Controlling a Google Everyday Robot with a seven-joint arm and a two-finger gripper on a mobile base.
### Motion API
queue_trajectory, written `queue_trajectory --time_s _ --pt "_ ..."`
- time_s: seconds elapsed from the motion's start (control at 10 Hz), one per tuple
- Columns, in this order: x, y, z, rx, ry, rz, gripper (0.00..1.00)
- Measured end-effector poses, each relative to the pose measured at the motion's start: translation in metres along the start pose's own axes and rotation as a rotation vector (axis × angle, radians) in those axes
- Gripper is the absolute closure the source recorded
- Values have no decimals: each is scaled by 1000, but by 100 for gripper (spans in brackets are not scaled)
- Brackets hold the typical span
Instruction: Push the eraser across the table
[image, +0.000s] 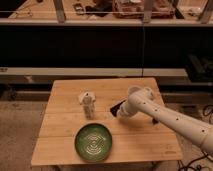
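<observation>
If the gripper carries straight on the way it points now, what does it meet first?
The gripper points nearly straight down at the light wooden table, with the flat black eraser right at its tip. Beyond that, what lies next in line is uncertain, since depth is unclear.
</observation>
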Motion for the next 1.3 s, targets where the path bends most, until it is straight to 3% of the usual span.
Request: queue_trajectory --time_s 0.4,0.6,0.9,1.3 --pt "0 35 -26 15 61 88 100" --pt "-10 49 -21 -28 48 163 100" --pt "-14 36 -9 -61 29 242 100" --pt "-4 14 0 -65 26 258 100"
